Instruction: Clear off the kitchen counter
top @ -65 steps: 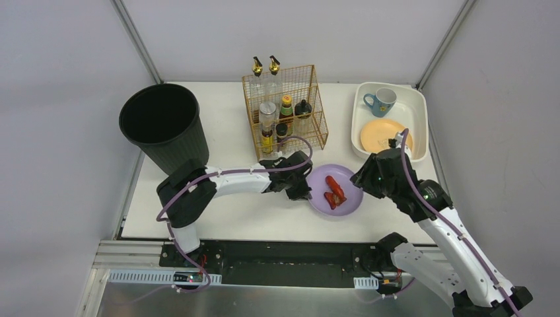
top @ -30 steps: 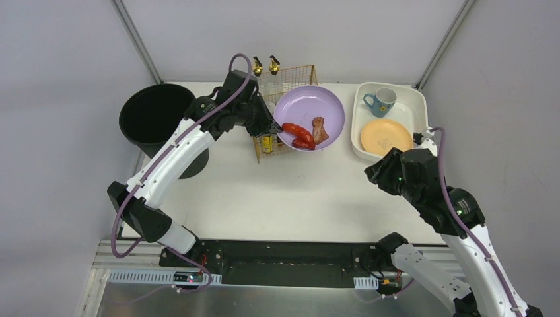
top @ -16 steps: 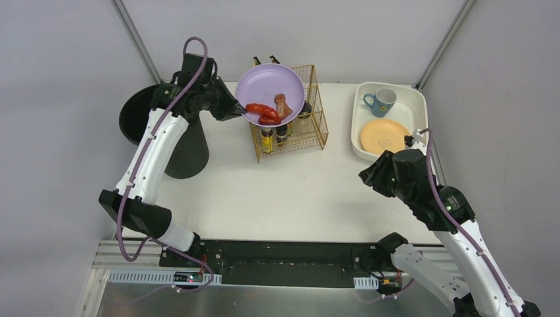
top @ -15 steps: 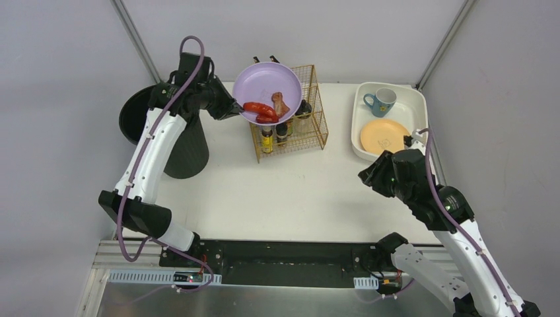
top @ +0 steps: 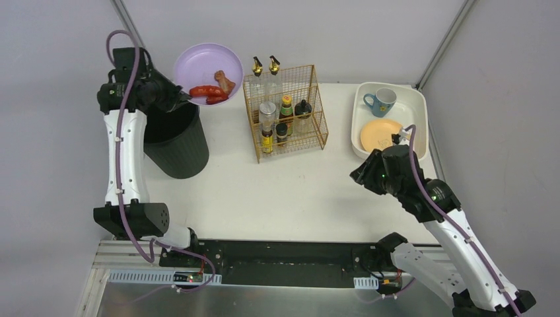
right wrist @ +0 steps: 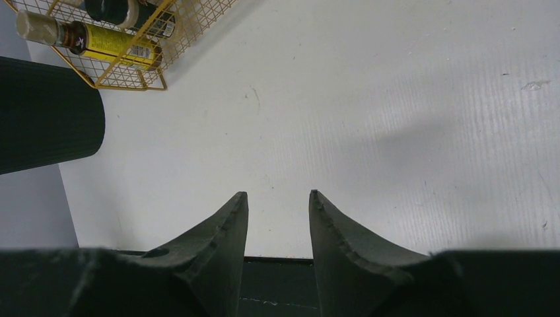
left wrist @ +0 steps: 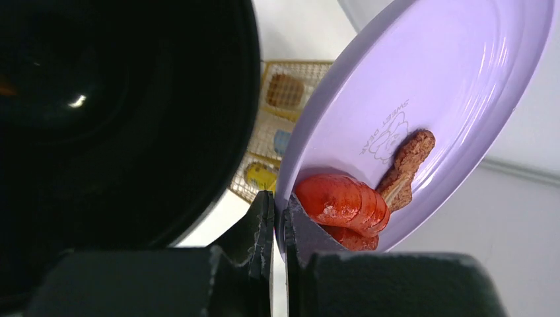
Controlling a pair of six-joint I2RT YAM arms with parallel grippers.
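My left gripper is shut on the rim of a purple plate, held high beside the open top of the black bin. In the left wrist view the plate is tilted, and the red sausages and a brown piece of food lie at its low edge, against my fingertips. The sausages are still on the plate. Well above the white kitchen counter, my right gripper stands open with nothing between its fingers.
A gold wire rack with bottles stands at the back middle. A cream tub at the back right holds a blue mug and an orange plate. A black rail runs along the counter's front edge.
My left arm has swung the plate left from over the wire rack to the bin's rim. The right arm has shifted slightly left.
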